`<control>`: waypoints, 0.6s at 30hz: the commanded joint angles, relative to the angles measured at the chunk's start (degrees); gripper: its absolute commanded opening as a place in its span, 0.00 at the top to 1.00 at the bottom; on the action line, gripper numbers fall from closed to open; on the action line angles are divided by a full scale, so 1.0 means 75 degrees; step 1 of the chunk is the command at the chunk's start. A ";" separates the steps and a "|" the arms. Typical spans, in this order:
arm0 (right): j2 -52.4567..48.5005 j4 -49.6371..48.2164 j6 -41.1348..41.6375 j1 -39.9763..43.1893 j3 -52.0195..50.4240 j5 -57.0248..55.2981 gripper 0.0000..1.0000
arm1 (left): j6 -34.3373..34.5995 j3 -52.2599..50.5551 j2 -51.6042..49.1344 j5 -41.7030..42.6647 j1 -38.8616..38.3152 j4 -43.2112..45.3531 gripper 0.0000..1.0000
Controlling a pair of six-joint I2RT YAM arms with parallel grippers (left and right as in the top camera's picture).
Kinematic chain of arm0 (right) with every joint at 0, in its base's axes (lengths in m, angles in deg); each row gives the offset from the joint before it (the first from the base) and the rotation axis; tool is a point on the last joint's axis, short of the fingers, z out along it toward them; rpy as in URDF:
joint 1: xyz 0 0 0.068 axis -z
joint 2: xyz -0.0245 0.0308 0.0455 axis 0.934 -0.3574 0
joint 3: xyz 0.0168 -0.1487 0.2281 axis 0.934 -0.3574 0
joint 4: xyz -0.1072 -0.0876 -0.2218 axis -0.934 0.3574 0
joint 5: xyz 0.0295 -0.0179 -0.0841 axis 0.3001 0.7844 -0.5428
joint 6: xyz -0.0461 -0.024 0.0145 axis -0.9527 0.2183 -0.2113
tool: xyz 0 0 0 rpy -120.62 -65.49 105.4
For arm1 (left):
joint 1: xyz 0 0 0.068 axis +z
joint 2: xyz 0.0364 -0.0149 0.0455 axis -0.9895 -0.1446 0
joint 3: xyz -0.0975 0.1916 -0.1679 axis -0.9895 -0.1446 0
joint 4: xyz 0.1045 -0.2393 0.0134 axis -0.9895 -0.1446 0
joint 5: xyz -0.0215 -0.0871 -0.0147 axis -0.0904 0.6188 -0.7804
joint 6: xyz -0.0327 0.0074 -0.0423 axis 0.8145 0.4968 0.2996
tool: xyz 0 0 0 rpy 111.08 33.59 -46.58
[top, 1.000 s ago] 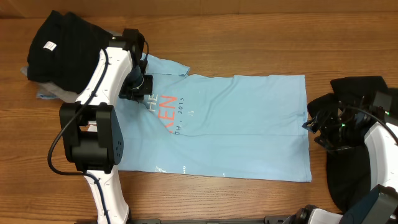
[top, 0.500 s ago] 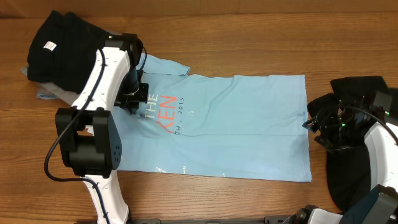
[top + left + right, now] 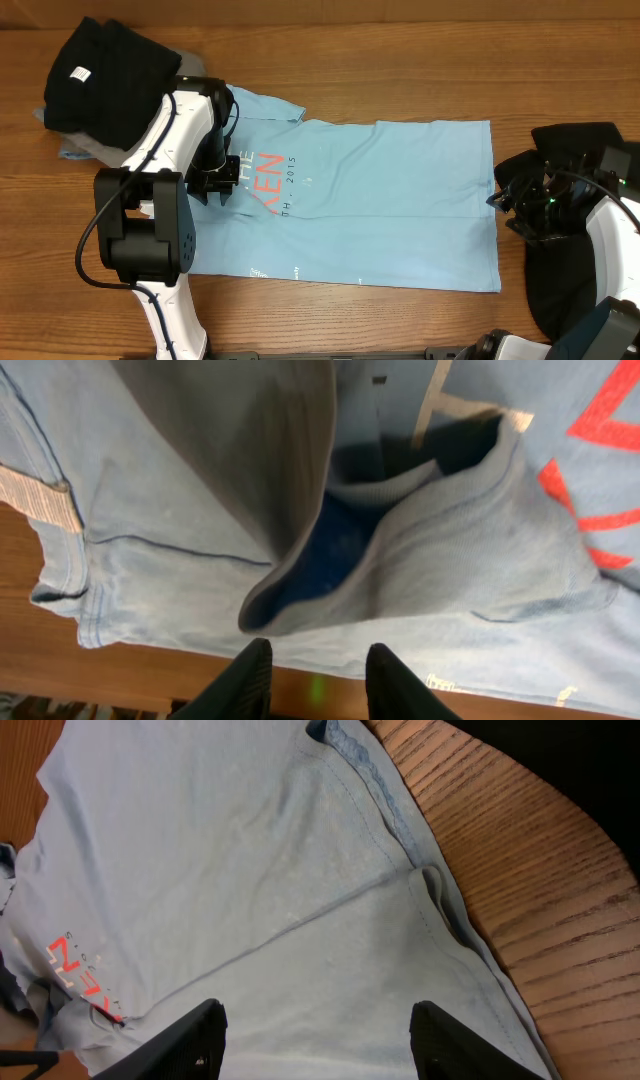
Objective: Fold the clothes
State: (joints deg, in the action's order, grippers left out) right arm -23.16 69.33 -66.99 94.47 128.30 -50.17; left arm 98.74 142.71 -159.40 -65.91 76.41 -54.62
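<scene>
**Overhead:** The light blue short-sleeved fabric T-shirt (image 3: 390, 200) lies flat across the middle of the wooden table (image 3: 400, 50), collar toward 9 o'clock and hem toward 3. Over the last second the left hand (image 3: 220, 182) has slid toward 6 o'clock along the collar end. Its jaws have parted and are now closing. I judge it has let the collar go, so that tuck is done and a fresh hold is needed. A black fabric bundle (image 3: 100, 65) sits at 10 o'clock and a second black garment (image 3: 560, 270) at 4.

**Left wrist:** The left hand (image 3: 318, 685) is narrowly parted and empty. The bunched collar (image 3: 450, 510) lies just beyond.

**Right wrist:** The right hand (image 3: 318, 1040) stands wide and empty as before, above the hem (image 3: 370, 790).
</scene>
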 commanded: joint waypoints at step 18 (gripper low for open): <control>0.0000 -0.0090 -0.0009 -0.0038 0.0146 0.0041 0.36 | -0.0475 0.0577 -0.0061 0.0551 -0.0490 0.1513 0.55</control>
State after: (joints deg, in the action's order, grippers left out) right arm -23.16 68.89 -66.99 94.47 128.30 -50.13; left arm 96.55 150.12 -159.18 -63.18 73.72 -44.53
